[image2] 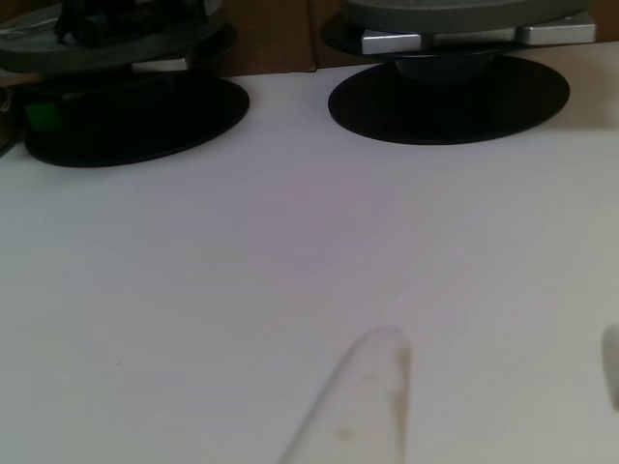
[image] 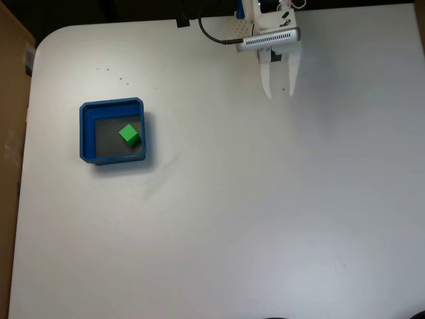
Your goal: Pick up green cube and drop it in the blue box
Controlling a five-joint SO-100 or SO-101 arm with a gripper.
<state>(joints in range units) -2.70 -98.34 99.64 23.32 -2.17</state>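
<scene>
In the fixed view the green cube (image: 129, 135) lies inside the blue box (image: 85, 129) on its grey floor, right of centre, at the left of the white table. My gripper (image: 279, 92) is far off at the top right, over bare table. It is open, its two white fingers (image: 267, 85) apart with nothing between them. The other view looks along the table: one white finger (image2: 358, 411) rises from the bottom edge and a sliver of the second shows at the right edge, the gripper (image2: 493, 387) gap holding nothing.
A black cable (image: 211, 34) runs to the arm at the table's top edge. Brown board (image: 10, 106) borders the table's left side. In the other view two black round bases (image2: 135, 121) (image2: 450, 97) stand at the far end of the table.
</scene>
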